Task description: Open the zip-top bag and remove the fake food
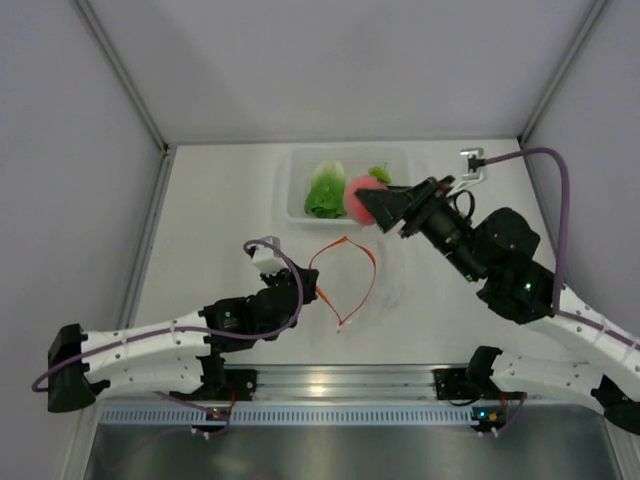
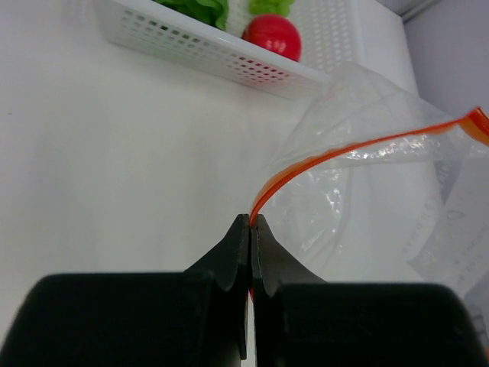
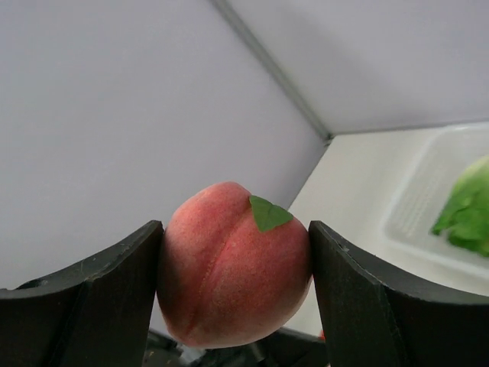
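Observation:
The zip-top bag (image 1: 385, 280) is held up above the table's middle, its orange-red zip strip (image 1: 345, 265) spread in an open loop. My left gripper (image 1: 308, 291) is shut on the middle of the strip's left side; the left wrist view shows the strip (image 2: 344, 149) running out of the closed jaws (image 2: 250, 222) and the clear bag (image 2: 367, 191) looks empty. My right gripper (image 1: 372, 207) is shut on the pinkish-red round fruit (image 1: 358, 192) and holds it over the tray; the fruit (image 3: 233, 264) sits between both fingers. Lettuce (image 1: 325, 190), grapes (image 1: 380, 173) and a red tomato (image 2: 273, 34) lie in the tray.
The white perforated tray (image 1: 298, 205) stands at the back centre, also in the left wrist view (image 2: 191, 46) and the right wrist view (image 3: 420, 210). Grey walls enclose the table on the left, back and right.

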Robot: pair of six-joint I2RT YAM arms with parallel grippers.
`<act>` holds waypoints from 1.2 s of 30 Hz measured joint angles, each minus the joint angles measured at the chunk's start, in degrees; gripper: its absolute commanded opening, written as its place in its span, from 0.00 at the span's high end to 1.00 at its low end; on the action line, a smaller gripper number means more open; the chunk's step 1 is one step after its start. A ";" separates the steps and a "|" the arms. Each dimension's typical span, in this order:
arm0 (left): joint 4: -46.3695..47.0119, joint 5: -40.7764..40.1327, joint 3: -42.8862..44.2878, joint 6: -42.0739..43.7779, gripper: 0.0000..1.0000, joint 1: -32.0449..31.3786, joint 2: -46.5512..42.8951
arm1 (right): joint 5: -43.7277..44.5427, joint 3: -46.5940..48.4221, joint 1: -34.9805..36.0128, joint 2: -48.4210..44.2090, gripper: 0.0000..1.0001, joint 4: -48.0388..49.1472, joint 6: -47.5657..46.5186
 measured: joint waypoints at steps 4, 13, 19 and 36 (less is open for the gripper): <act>-6.91 -0.28 1.95 0.98 1.00 5.31 -0.46 | -0.63 4.66 -15.28 0.87 0.74 -6.75 -3.10; -21.62 0.33 13.20 11.10 1.00 20.28 -6.88 | -5.53 8.17 -34.51 24.09 0.66 -9.81 -9.88; -27.52 -1.95 20.15 17.33 1.00 25.68 -9.03 | -5.75 17.53 -35.21 45.72 0.49 -11.61 -15.13; -34.34 -3.72 35.43 28.98 1.00 52.22 12.17 | -6.99 25.77 -35.23 49.40 0.01 -24.26 -19.91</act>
